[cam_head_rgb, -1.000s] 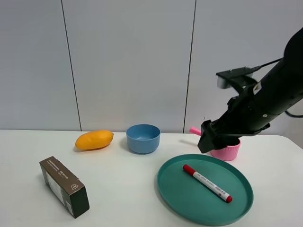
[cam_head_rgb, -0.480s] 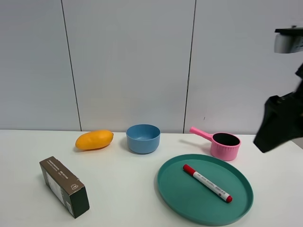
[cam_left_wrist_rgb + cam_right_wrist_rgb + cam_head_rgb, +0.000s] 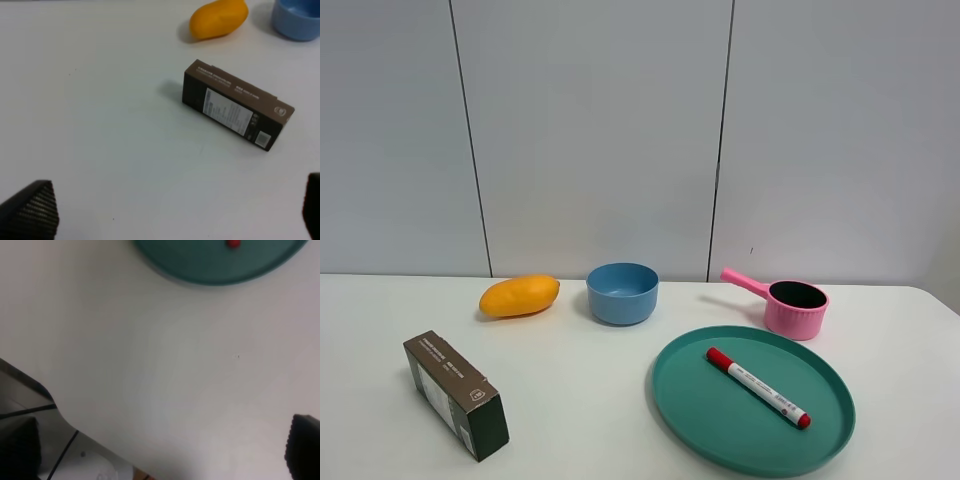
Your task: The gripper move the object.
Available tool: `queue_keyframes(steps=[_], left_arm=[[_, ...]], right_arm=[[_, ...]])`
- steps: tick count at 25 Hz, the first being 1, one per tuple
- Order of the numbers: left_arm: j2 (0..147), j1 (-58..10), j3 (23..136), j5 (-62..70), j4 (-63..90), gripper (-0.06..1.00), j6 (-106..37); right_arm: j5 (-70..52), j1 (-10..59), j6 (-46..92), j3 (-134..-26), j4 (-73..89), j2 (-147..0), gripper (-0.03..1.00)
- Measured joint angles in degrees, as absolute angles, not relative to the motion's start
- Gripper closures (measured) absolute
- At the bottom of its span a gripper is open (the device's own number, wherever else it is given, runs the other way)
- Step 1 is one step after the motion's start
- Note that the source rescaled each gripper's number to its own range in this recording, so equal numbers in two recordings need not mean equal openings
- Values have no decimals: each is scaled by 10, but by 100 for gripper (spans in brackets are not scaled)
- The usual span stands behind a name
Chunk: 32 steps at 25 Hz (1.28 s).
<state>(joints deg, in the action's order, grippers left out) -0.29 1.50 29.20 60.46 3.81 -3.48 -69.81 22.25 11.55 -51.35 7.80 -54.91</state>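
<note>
Fingertips (image 3: 30,210) of left gripper (image 3: 165,210) spread wide, grasping nothing, above white table (image 3: 580,400) near brown box (image 3: 234,111). Right gripper (image 3: 165,445) also splayed, empty. Marker pen (image 3: 758,387) lies diagonally in teal tray (image 3: 690,400), toward table's right front edge.

Only the marker pen (image 3: 233,244)'s red end shows, cut off with the green plate (image 3: 220,265).

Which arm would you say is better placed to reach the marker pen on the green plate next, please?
Probably the right. Its wrist view shows the green plate's edge and the marker pen's red end, while the left wrist view faces the brown box and mango, farther away. Neither gripper holds anything.
</note>
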Motion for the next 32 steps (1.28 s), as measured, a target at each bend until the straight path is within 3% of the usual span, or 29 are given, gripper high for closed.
queue_keyframes(steps=[15,32], left_arm=[[-3,15,292,605,38,-6,-35],[-3,15,292,605,38,-6,-35]], right_arm=[[-697,215,111,-513,74,-535,-3],[-690,29,111,-513,67,-375,-3]])
